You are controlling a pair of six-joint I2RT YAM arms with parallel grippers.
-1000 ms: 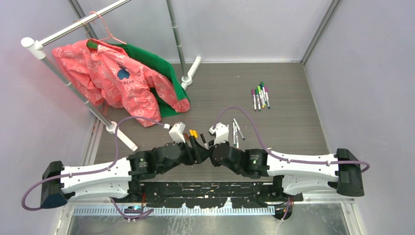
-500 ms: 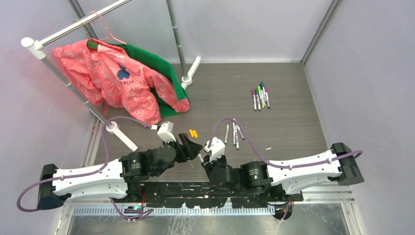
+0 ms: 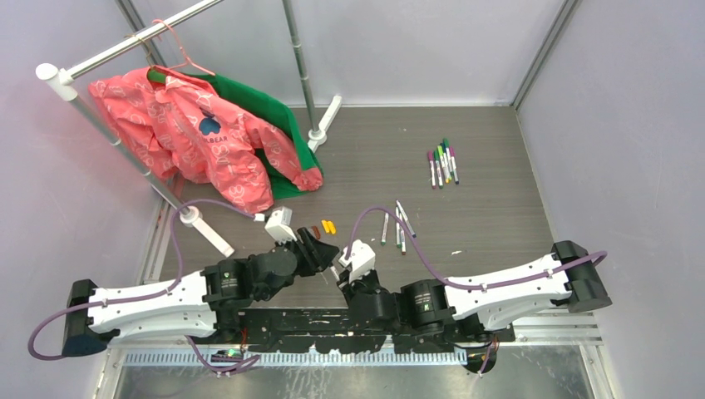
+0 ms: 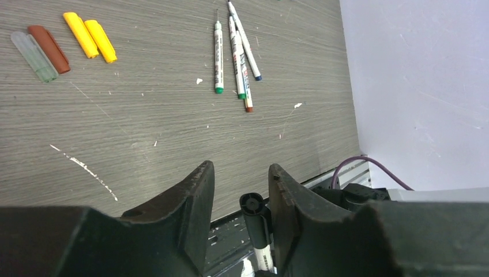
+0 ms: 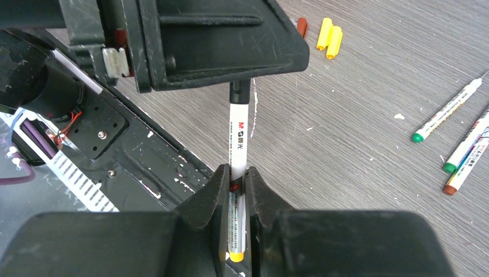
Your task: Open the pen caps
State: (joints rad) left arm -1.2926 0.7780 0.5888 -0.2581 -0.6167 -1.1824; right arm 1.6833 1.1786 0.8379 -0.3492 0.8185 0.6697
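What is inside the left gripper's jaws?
A dark pen cap, on the white pen that the right gripper clamps. The left gripper stands wider than it; any contact is hidden.

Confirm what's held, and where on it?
Right gripper clamps the white pen on its barrel, near the yellow end. Left gripper stands open around its dark cap, not gripping.
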